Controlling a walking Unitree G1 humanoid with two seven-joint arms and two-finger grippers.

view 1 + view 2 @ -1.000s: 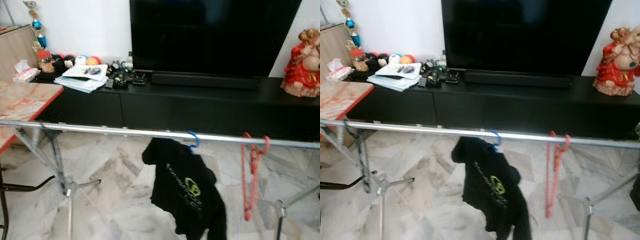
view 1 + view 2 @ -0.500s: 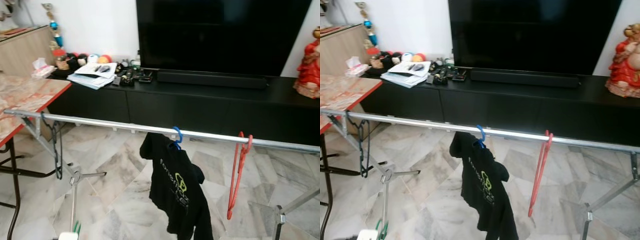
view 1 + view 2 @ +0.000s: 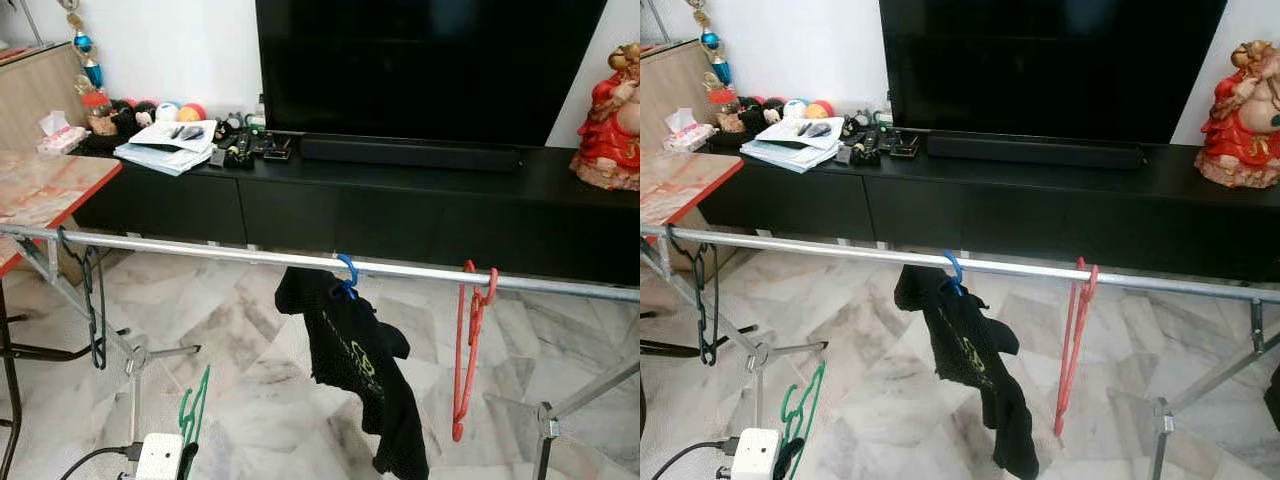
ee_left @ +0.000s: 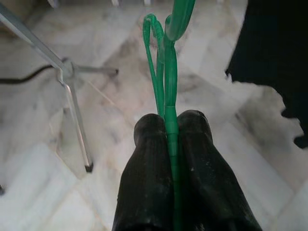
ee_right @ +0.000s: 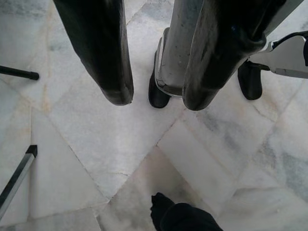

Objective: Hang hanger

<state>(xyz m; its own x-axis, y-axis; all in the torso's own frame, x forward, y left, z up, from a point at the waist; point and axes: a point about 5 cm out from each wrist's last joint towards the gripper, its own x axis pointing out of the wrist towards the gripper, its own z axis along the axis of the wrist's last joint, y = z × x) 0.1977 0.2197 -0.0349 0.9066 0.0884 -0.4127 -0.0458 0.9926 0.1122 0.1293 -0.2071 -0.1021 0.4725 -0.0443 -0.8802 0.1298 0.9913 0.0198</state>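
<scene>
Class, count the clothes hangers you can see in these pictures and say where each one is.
4. A dark hanger on the rail's left end, a blue hanger carrying the black shirt, a red hanger to its right, and a green hanger clamped in the left gripper.

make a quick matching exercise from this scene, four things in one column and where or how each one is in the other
Things:
1. green hanger
2. red hanger
3. blue hanger
4. red figurine

Places or states:
A. on the rail, carrying a black shirt
B. pinched between the left gripper's fingers
C. standing on the black TV cabinet
D. hanging bare on the rail

Pairs: 1-B, 2-D, 3-A, 4-C
</scene>
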